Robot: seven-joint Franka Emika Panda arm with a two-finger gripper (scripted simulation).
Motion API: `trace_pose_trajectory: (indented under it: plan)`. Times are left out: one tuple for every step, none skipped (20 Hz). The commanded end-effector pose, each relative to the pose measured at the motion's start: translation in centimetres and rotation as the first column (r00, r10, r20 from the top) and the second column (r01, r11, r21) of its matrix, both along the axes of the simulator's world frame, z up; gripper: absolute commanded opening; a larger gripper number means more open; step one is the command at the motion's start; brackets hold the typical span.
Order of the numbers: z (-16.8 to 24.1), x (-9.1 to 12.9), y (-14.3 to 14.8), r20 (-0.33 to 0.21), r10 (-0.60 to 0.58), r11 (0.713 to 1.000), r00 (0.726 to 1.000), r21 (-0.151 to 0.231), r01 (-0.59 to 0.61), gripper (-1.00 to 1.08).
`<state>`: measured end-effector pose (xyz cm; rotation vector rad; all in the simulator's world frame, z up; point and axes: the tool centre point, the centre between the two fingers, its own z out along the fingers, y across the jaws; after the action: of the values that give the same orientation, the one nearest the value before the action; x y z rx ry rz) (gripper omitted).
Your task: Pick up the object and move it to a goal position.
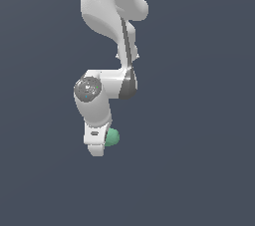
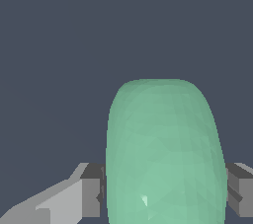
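The object (image 2: 165, 154) is a smooth, mint-green blob, round like a pebble. It sits squeezed between 2 gray finger pads (image 2: 92, 196), sticking out past them.

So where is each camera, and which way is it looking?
Exterior view: sits off the arm and looks at the white arm, its gripper and the mint-green blob poking out beside it; where exactly it stands cannot be told.
Wrist view: sits on the wrist and looks out along the gripper; grey fingers flank the blob, which fills much of the picture.
Both show the blob and gripper.
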<state>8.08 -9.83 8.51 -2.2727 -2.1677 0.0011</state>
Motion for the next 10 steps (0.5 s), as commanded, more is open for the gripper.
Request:
trace_pose_trajectory:
  plan:
    - [0.1, 0.0, 0.0, 0.0, 0.0, 1.0, 1.0, 0.0, 0.0, -1.0]
    - [0.1, -0.1, 0.0, 0.0, 0.0, 1.0, 1.0, 0.0, 0.0, -1.0]
    - [0.2, -0.2, 0.0, 0.0, 0.0, 1.0, 1.0, 0.0, 0.0, -1.0]
    - [0.2, -0.3, 0.0, 0.0, 0.0, 1.0, 1.0, 0.0, 0.0, -1.0]
    - [0.3, -0.4, 0.0, 0.0, 0.0, 1.0, 1.0, 0.0, 0.0, -1.0]
    - [0.5, -0.6, 0.1, 0.0, 0.0, 1.0, 1.0, 0.0, 0.0, -1.0]
    - [0.6, -0.7, 0.1, 0.0, 0.0, 1.0, 1.0, 0.0, 0.0, -1.0]
    - [0.8, -0.9, 0.1, 0.0, 0.0, 1.0, 1.0, -0.001, 0.0, -1.0]
    - [0.9, -1.2, 0.1, 0.0, 0.0, 1.0, 1.0, -0.001, 0.0, -1.0]
    - [1.1, -1.4, 0.1, 0.0, 0.0, 1.0, 1.0, -0.001, 0.0, -1.0]
